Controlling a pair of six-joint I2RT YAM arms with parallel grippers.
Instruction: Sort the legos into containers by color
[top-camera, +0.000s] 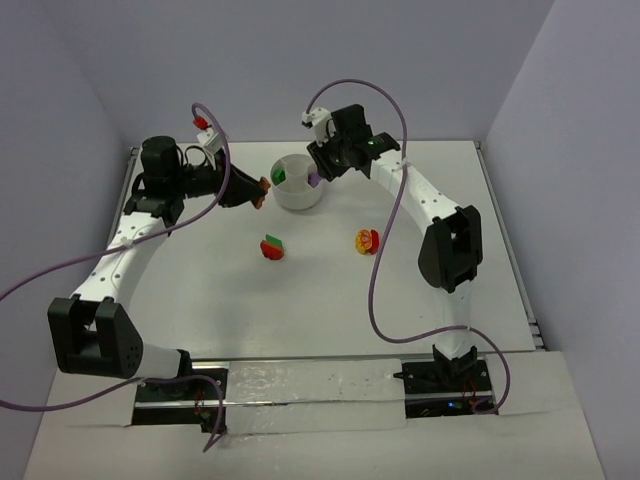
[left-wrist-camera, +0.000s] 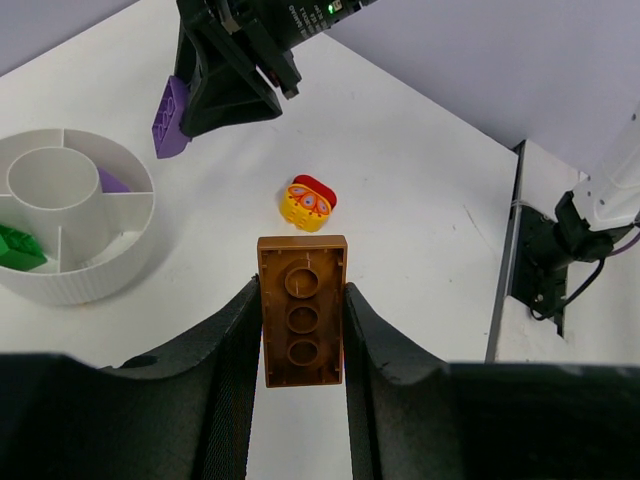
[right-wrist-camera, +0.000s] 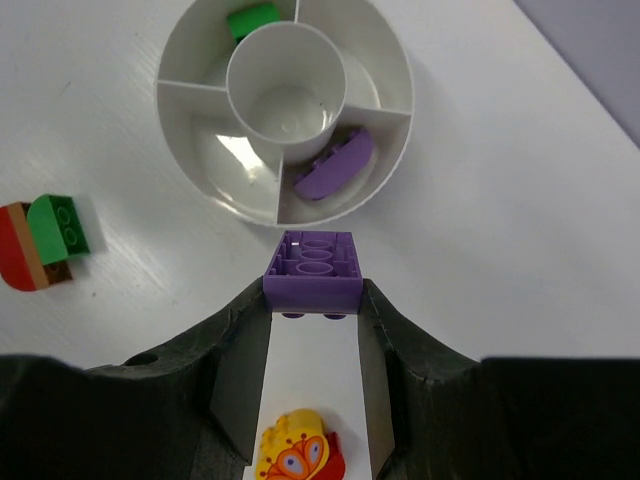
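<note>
The white bowl sits at the table's far middle; it also shows in the left wrist view and the right wrist view. It holds a green brick and a purple brick in separate wedges. My left gripper is shut on an orange-brown brick, just left of the bowl. My right gripper is shut on a purple brick, just right of the bowl's rim. A red-green-brown stack and a yellow-and-red piece lie on the table.
The arms' bases stand at the near edge. A gap and rail run along the table's right edge. Purple cables hang off both arms.
</note>
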